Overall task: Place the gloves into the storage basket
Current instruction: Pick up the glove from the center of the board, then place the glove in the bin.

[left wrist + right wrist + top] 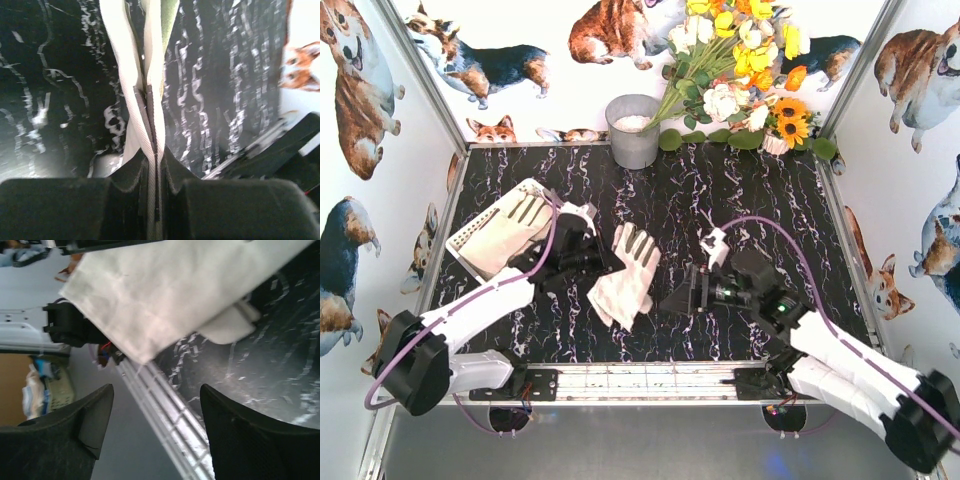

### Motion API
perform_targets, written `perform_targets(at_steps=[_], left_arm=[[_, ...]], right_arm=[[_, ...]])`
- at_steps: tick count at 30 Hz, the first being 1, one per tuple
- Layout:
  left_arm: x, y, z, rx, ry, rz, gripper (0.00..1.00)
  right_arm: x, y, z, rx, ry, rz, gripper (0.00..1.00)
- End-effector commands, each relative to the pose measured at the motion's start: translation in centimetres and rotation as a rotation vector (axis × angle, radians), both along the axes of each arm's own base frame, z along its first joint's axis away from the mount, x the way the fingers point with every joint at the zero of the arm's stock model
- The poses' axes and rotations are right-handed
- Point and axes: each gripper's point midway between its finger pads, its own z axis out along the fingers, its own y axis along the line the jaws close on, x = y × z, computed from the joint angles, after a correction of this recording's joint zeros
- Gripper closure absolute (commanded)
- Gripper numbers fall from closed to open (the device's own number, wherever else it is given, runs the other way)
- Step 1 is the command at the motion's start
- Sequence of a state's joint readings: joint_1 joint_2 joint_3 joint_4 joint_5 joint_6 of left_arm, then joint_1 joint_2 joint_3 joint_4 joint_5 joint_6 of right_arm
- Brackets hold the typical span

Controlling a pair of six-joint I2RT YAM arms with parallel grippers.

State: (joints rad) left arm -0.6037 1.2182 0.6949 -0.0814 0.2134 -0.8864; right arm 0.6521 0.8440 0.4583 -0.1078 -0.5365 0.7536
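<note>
Our left claw pinches a cream-white fabric glove with grey-olive fingers at the middle of the black marbled table, while our right claw stands wide just beside it.

walls: I see white panels printed with corgis on three sides | desk: black marble-look top, white veins | back edge: grey metal bucket just beside a bunch of yellow, white and orange flowers | near edge: silver rail | light: bright, even from my view
</note>
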Motion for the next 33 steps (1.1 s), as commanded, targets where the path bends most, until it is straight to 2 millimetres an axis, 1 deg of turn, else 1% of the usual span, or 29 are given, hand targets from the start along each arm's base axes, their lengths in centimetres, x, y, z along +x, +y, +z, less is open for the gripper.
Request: perform_targets(at_steps=[1,4,6,8,12,15,17,20,24,26,30,33], left_arm=[[-1.3,3.5,0.8,0.261,-0.038,-0.100,1.00],[-1.1,5.7,2.0,0.386,-0.103,-0.131,1.00],[-0.8,6.9,3.2,0.440,-0.152,-0.163,1.00],[-0.7,8.3,4.1,0.487,-0.183,-0.205,1.00],[0.1,11.2,5.5,0.560,-0.244,-0.253,1.00],[0.8,13.2,6.1,0.593,-0.281,-0.281,1.00],[1.2,14.3,6.3,0.622,-0.289,-0.291,1.00],[1.4,15.4,6.4,0.665,-0.285,-0.335,1.00],[1.7,15.8,6.8,0.679,-0.283,-0.422,1.00],[2.0,16.4,7.2,0.701,-0.281,-0.446,1.00],[3.6,19.2,7.8,0.783,-0.266,-0.405,1.00],[4.9,20.3,8.5,0.768,-0.286,-0.352,1.00]], right_arm=[[2.2,-2.4,-0.2,-0.071,-0.151,-0.147,0.26],[3.0,-3.2,0.5,-0.106,-0.213,-0.170,0.24],[3.5,-3.7,1.0,-0.139,-0.244,-0.177,0.24],[4.1,-4.0,1.9,-0.154,-0.289,-0.185,0.23],[5.1,-4.1,4.4,-0.146,-0.383,-0.202,0.22],[5.5,-4.1,5.2,-0.132,-0.401,-0.223,0.23],[5.5,-4.0,5.1,-0.113,-0.383,-0.239,0.23],[5.3,-3.9,4.2,-0.086,-0.348,-0.251,0.23],[4.7,-3.5,2.6,-0.058,-0.288,-0.241,0.23],[4.3,-3.3,1.9,-0.056,-0.257,-0.227,0.23],[3.8,-3.2,1.1,-0.060,-0.228,-0.209,0.23],[3.8,-3.7,0.9,-0.077,-0.242,-0.218,0.23]])
